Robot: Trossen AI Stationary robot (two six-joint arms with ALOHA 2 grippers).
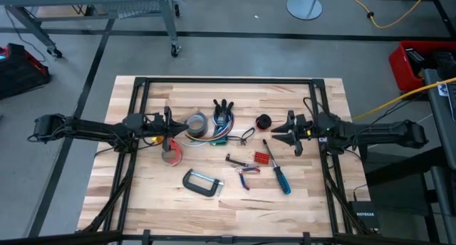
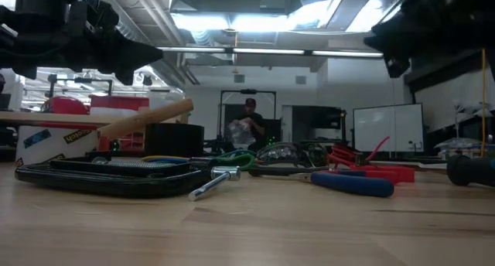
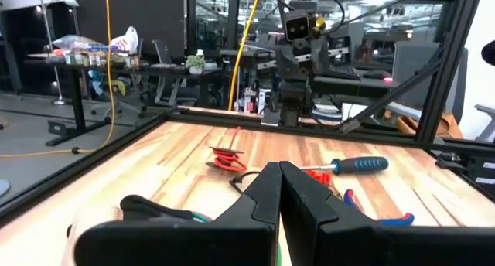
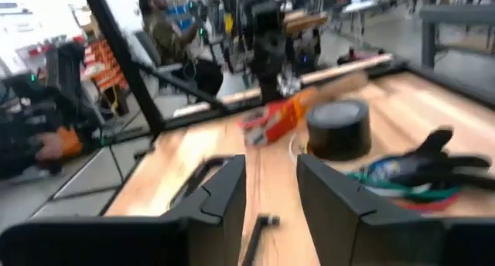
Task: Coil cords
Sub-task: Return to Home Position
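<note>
Wooden tabletop (image 1: 313,202), both arms raised above it. My left tool (image 3: 278,169): fingers pinched tight together, nothing held, left of centre, tips just beside grey tape roll (image 1: 196,122). My right tool (image 4: 271,165): fingers part open, empty, right of centre, near black spool (image 1: 264,120). Cords (image 1: 222,136): coloured bundle lying mid-tabletop between both tools, just right of grey roll. Blue-handled screwdriver (image 1: 279,172) nearer, toward right.

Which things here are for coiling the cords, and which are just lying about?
For the job: coloured cords; black spool with red wire; left end effector, shut; right end effector, open.
Just lying about: grey tape roll; orange-red tape roll; C-clamp; blue-handled screwdriver; pliers.
</note>
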